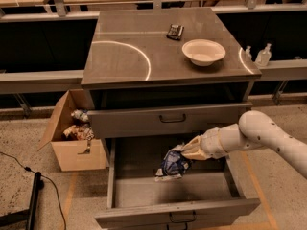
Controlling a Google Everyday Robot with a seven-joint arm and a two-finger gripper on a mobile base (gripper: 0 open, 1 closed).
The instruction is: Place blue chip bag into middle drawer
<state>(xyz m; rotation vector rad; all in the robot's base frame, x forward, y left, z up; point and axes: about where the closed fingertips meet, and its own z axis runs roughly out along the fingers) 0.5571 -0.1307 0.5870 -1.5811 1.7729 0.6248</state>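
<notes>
Grey middle drawer [144,189] open — end effector [185,153] holds blue chip bag [172,166] above

The gripper [184,152], at four o'clock over the middle drawer [139,189], pinches the blue chip bag [172,166], its print too blurred to read. The arm [259,134] runs off the edge at three o'clock (shoulder and base out of sight).

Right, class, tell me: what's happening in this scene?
The white robot arm's pincer grips a crumpled dark blue foil chip bag, holding it inside the pulled-out wide grey metal middle drawer. The bag has not been let go yet. A round white bowl and a small black device sit on the cabinet top.
</notes>
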